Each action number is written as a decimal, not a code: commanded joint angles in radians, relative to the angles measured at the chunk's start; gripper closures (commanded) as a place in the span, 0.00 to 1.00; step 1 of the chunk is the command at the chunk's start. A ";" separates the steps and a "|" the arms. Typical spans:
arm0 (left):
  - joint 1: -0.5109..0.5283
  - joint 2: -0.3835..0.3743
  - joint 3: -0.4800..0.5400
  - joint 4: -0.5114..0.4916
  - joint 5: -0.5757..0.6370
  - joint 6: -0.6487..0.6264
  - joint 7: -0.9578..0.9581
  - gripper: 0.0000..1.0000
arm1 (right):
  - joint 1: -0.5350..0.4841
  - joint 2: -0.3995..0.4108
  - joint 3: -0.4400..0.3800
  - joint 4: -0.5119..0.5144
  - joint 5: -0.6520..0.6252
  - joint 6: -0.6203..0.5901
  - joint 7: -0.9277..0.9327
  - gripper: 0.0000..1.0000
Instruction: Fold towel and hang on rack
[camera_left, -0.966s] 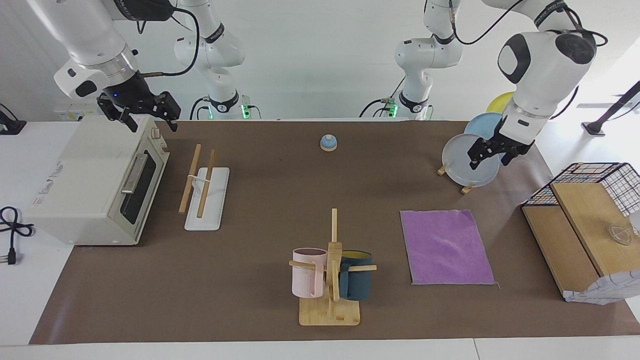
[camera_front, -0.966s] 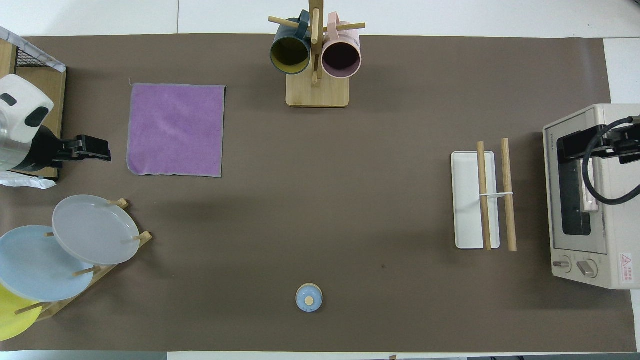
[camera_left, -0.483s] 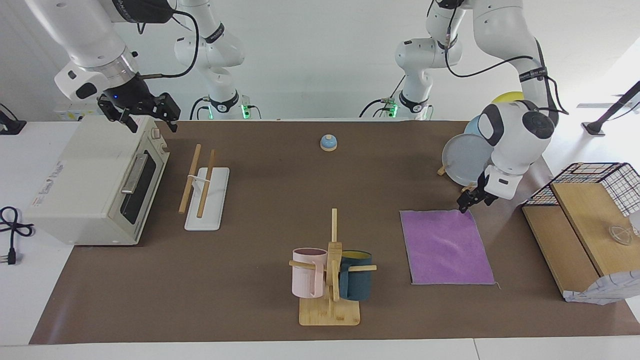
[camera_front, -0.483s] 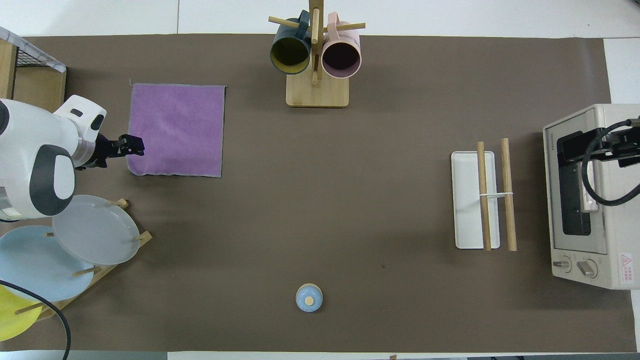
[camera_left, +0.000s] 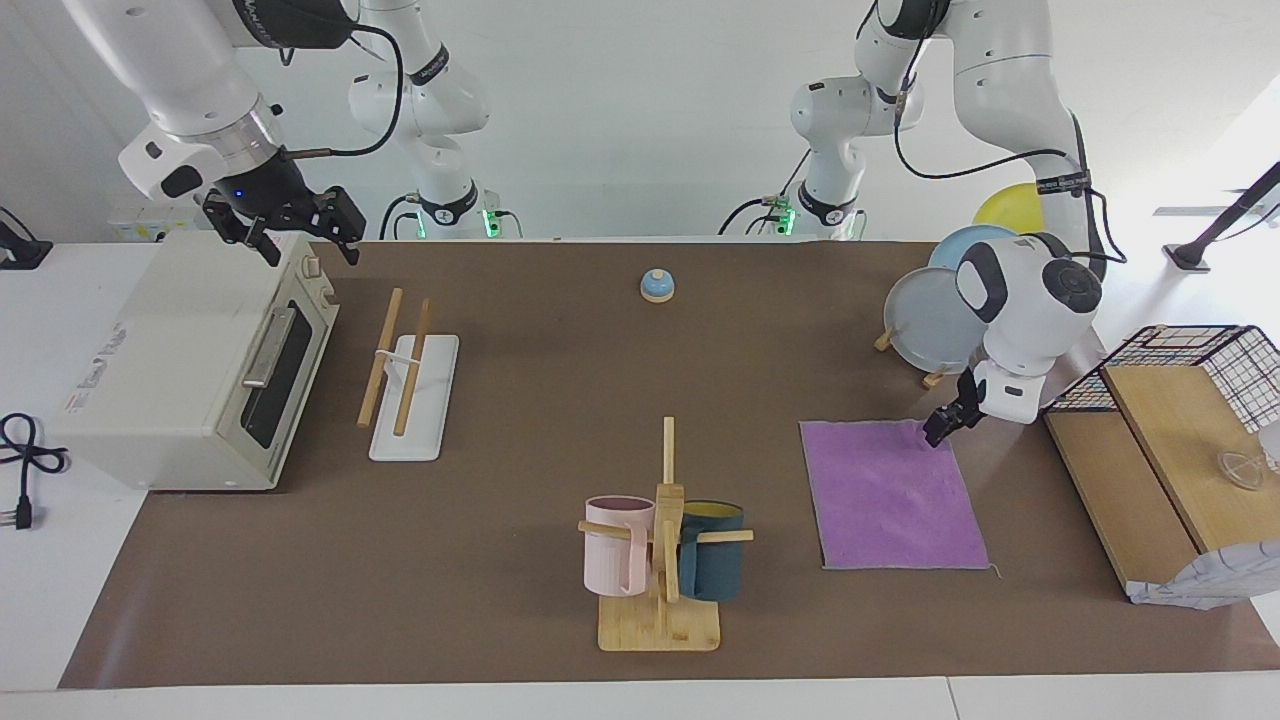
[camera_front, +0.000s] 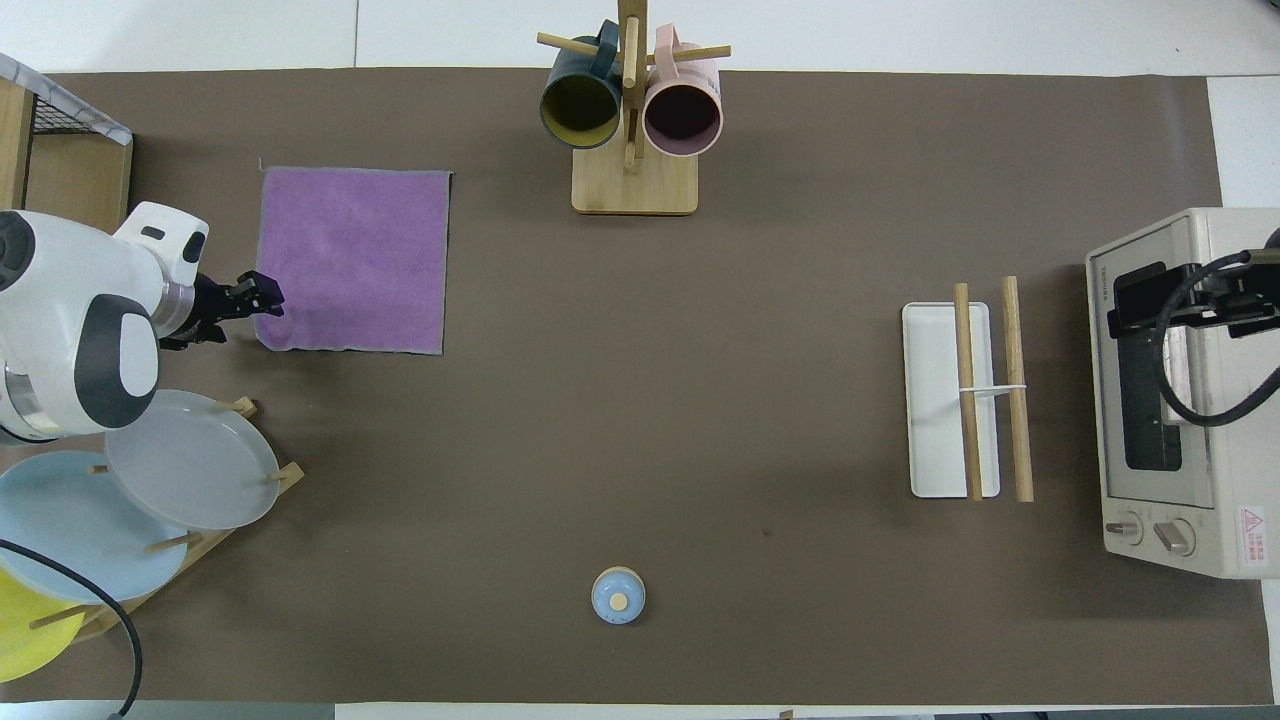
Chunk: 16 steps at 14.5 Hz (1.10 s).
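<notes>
The small purple rectangular cloth towel (camera_left: 893, 492) is seen lying flat and unfolded on the brown-covered table (camera_left: 520, 400), toward the left arm's end and close to the table edge away from the robots. The left claw (camera_left: 945, 422) is lowered onto the towel's corner nearest the robots and the left arm's end; its tips are still spread, starting to close, and not yet pinching the cloth. A corner is judged to be chosen so that one layer can be peeled up and carried over for the fold. No fold is made yet.

The rack of two light wooden rods on a white oblong base (camera_left: 409, 385) is stood toward the right arm's end, beside the cream toaster oven (camera_left: 190, 360), well apart from the towel, so a carry across the table is expected. The right claw (camera_left: 283, 226) is held spread over the oven's top, waiting. The wooden mug stand with a pink and a dark blue mug (camera_left: 662, 545) is set between towel and rack, so it may need to be cleared.
</notes>
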<state>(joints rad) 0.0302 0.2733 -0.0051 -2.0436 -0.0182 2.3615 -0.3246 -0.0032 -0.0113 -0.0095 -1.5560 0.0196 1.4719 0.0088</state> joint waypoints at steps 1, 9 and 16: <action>0.004 -0.016 -0.003 -0.017 -0.009 0.007 -0.013 0.50 | -0.001 -0.027 0.000 -0.036 -0.003 0.027 -0.023 0.00; 0.001 -0.016 -0.003 -0.020 -0.008 0.001 -0.013 1.00 | 0.032 -0.024 0.057 -0.039 0.008 0.105 0.059 0.00; -0.012 -0.020 -0.003 -0.003 -0.008 -0.040 -0.004 1.00 | 0.032 -0.016 0.149 -0.042 0.010 0.166 0.160 0.00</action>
<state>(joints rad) 0.0289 0.2731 -0.0128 -2.0442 -0.0202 2.3552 -0.3281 0.0366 -0.0131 0.1191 -1.5720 0.0209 1.6122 0.1373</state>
